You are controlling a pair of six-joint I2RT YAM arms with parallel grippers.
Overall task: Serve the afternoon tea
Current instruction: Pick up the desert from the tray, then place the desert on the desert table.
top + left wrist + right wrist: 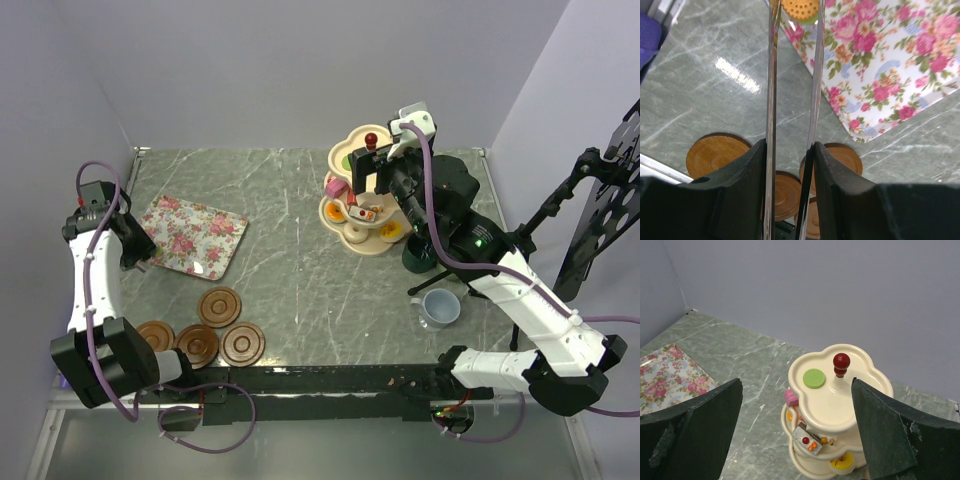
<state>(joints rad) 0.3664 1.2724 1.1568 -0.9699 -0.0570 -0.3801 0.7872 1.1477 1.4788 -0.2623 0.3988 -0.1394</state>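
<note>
Holding cake (800, 9) in tongs (771, 75) over tray (900, 60) edge, left side.
Clamping left gripper (789, 150) on tongs; hovering right gripper (795, 390), spread wide, above stand (835, 405), far right. Probably light, crumbly, slick: pinch cake's rim gently. Lift stiff, top-heavy stand by knob (841, 361), if at all.

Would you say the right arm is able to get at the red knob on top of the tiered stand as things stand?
Probably yes: the right gripper hangs open above the stand, the red knob shows between its fingers, and nothing lies between.
</note>
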